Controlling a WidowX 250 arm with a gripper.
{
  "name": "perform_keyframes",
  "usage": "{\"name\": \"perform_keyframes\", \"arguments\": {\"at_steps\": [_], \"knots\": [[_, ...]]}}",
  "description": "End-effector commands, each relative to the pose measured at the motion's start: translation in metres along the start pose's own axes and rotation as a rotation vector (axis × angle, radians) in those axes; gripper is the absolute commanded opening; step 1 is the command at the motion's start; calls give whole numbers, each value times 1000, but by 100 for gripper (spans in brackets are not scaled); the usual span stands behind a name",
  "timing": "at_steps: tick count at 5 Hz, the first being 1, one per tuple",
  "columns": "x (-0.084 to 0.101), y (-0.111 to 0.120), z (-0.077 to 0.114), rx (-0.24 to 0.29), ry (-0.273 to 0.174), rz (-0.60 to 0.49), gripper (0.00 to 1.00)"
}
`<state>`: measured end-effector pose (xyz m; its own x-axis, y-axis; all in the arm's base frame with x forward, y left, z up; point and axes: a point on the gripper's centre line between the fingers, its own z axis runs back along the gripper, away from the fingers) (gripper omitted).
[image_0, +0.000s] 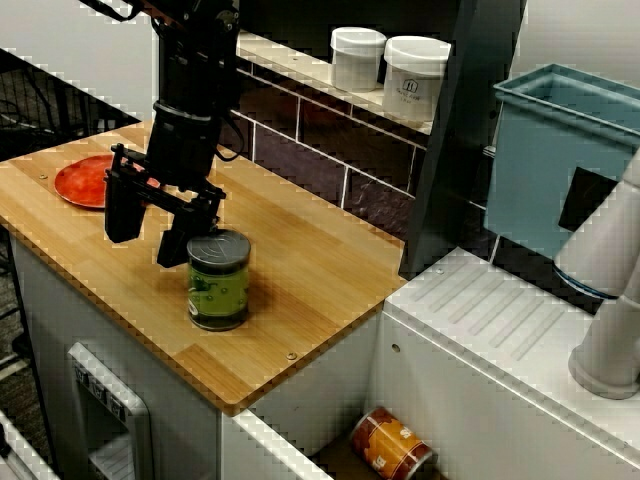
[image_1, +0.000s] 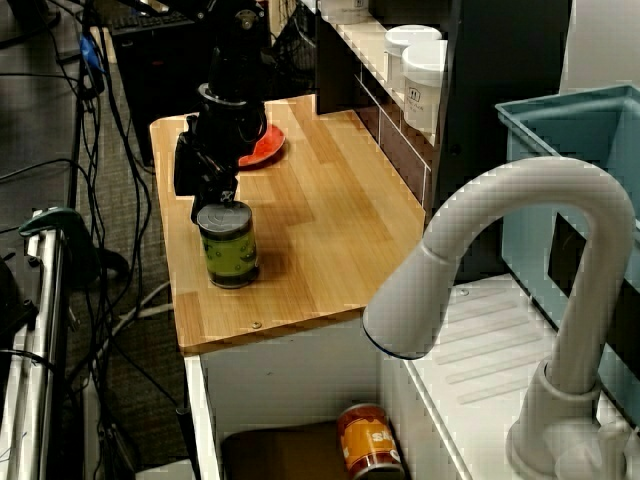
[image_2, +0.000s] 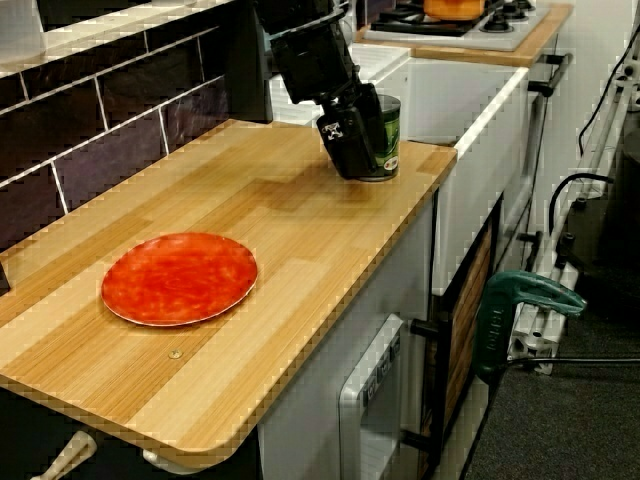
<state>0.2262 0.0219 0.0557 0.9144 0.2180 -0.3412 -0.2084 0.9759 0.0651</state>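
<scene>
A green-labelled can (image_0: 218, 280) stands upright near the front edge of the wooden counter (image_0: 300, 270). My black gripper (image_0: 148, 232) hangs just to its left, open, with nothing between the fingers. Its nearer finger (image_0: 176, 245) is right beside the can's rim; I cannot tell whether they touch. From the sink-side view the gripper (image_1: 202, 185) sits just behind the can (image_1: 228, 245). In the view along the counter the gripper (image_2: 350, 140) partly hides the can (image_2: 388, 130). A red plate (image_0: 85, 180) lies flat at the counter's far left end.
Two white lidded jars (image_0: 357, 57) (image_0: 415, 77) stand on the tiled ledge behind. A blue bin (image_0: 560, 160) and a white faucet (image_1: 500, 260) are by the sink, where an orange can (image_0: 392, 445) lies. A green clamp (image_2: 525, 310) sits below the counter.
</scene>
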Motion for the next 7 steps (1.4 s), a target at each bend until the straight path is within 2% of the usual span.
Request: {"name": "perform_keyframes", "arguments": {"at_steps": [1, 2, 3, 4, 5, 6, 7], "knots": [[-17, -4, 24, -23, -64, -12, 100], [-21, 7, 39, -49, -71, -21, 100], [-28, 21, 49, -21, -96, -87, 100], [-36, 27, 56, 28, -123, -230, 100], [-36, 15, 59, 123, -127, -463, 100], [-46, 7, 60, 211, -193, -694, 100], [-55, -3, 64, 264, -268, -808, 100]]}}
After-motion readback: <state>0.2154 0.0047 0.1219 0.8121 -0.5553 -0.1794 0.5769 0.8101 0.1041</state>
